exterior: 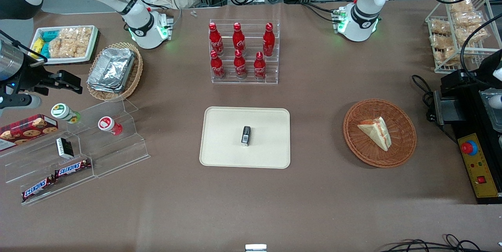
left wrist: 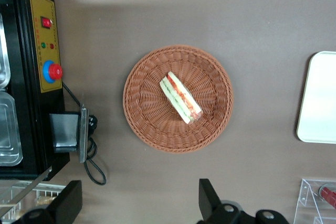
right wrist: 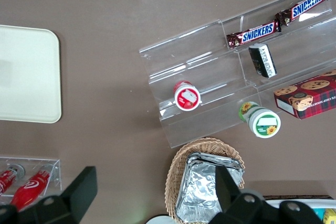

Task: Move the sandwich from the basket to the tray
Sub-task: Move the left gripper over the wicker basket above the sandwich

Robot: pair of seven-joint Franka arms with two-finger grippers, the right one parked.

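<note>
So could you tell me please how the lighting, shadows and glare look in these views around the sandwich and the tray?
Front view: even light, soft shadow beside the basket, sandwich clear, tray free of glare. Left wrist view: the open gripper hangs above the table beside the basket, dark and soft-edged; the basket weave is sharp. Right wrist view: glare on the foil containers.

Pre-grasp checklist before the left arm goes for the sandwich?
1. Sandwich in the basket: ok, lying on its side near the middle.
2. Gripper open: ok, fingers spread wide, nothing between them.
3. Gripper above the target: not ok yet, it hangs high and off the basket's rim, not centred over the sandwich.
4. Tray free: not ok, a small black object sits mid-tray; bare tray remains around it.
5. Table between basket and tray: ok, nothing lies there.
</note>
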